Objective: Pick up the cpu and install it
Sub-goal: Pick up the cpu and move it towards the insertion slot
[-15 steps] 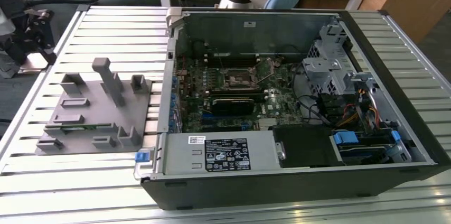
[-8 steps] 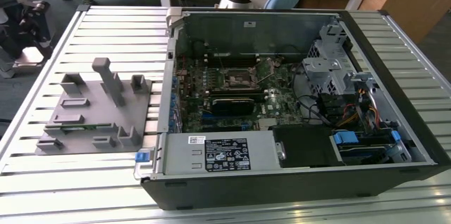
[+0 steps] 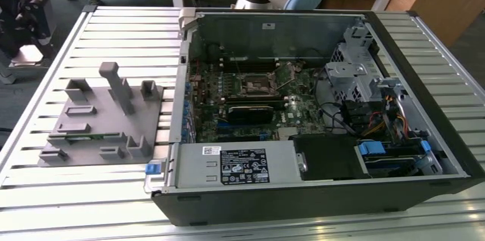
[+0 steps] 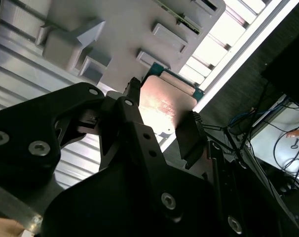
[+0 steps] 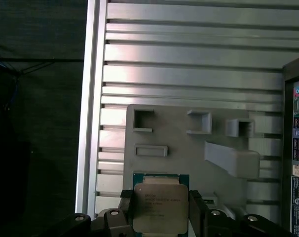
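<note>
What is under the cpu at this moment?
In the first wrist view the cpu, clamped in the gripper, hangs over the grey fixture plate on the slatted table. The plate's patch straight beneath the chip is covered by it.

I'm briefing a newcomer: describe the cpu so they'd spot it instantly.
Find the grey fixture plate on the slatted table. Above it, the gripper's fingers clamp the cpu. It is the flat square chip, silvery top with green rim, unlike the grey plastic blocks.
</note>
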